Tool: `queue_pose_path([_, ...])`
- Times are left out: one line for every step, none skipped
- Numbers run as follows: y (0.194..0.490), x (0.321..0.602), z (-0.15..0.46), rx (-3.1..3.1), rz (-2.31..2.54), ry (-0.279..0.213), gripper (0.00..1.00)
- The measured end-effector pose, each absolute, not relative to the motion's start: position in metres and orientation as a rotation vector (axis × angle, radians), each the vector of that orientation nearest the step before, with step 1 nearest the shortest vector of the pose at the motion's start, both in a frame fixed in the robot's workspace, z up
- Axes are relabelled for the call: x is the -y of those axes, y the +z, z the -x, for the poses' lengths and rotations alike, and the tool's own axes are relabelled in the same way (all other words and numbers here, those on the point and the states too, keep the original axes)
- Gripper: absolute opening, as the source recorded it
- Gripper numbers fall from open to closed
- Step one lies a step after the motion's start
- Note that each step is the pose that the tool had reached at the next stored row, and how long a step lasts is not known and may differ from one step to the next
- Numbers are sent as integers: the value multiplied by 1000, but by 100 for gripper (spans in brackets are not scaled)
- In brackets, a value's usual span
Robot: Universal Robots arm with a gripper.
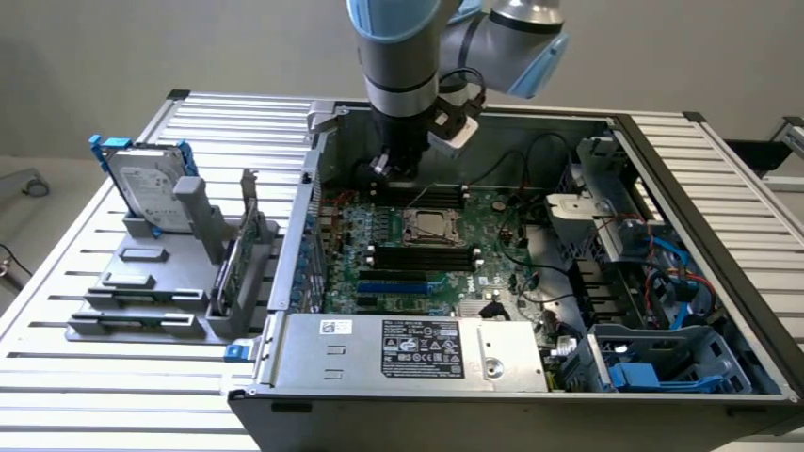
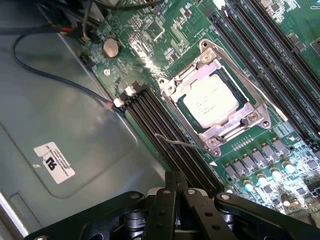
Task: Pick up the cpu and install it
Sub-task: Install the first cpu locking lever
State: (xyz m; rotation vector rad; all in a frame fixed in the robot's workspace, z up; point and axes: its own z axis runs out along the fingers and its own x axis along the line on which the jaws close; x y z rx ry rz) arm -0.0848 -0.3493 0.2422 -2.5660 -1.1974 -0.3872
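So the gripper (image 2: 176,181) is fully clenched here: in the wrist view the two fingers (image 2: 165,210) sit pressed flat against each other with nothing between them. It isn't touching anything either, just hanging over the motherboard (image 2: 260,165), above the black memory slots (image 2: 160,125) that run right beside the socket (image 2: 218,136).

The cpu (image 2: 209,102) is not in the gripper. It's lying flat inside the socket, dull silver top facing up, with the metal frame all around it. A thin wire lever (image 2: 175,143) sticks out from the socket's edge toward the memory slots; can't tell if it's latched.

From the exterior view, the arm (image 1: 402,56) comes straight down into the open computer case (image 1: 703,179), and the gripper (image 1: 397,168) hovers near the back of the board, a bit behind the cpu (image 1: 427,226). Off on the exterior view's left, a hard drive (image 1: 141,184) with blue brackets stands upright in a grey holder (image 1: 138,301) on the slatted table (image 1: 75,377), well apart from the case.
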Motion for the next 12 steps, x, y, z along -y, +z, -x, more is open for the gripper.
queue_pose_path([241, 349, 85, 1185, 2573, -392, 11])
queue_pose_path([240, 349, 85, 1168, 2582, -395, 11])
queue_pose_path([239, 349, 85, 1146, 2595, -399, 11])
queue_pose_path([237, 349, 85, 1124, 2606, -404, 11])
queue_pose_path([236, 349, 85, 1104, 2617, -407, 11])
queue_pose_path([235, 349, 85, 1088, 2626, -411, 11])
queue_pose_path([234, 349, 85, 1074, 2635, -413, 11])
queue_pose_path([233, 349, 85, 1060, 2645, -416, 11])
queue_pose_path([232, 349, 85, 1046, 2655, -419, 11])
queue_pose_path([231, 349, 85, 1032, 2664, -422, 11])
queue_pose_path([230, 349, 85, 1025, 2669, -424, 11])
queue_pose_path([228, 349, 85, 1026, 2671, -426, 11])
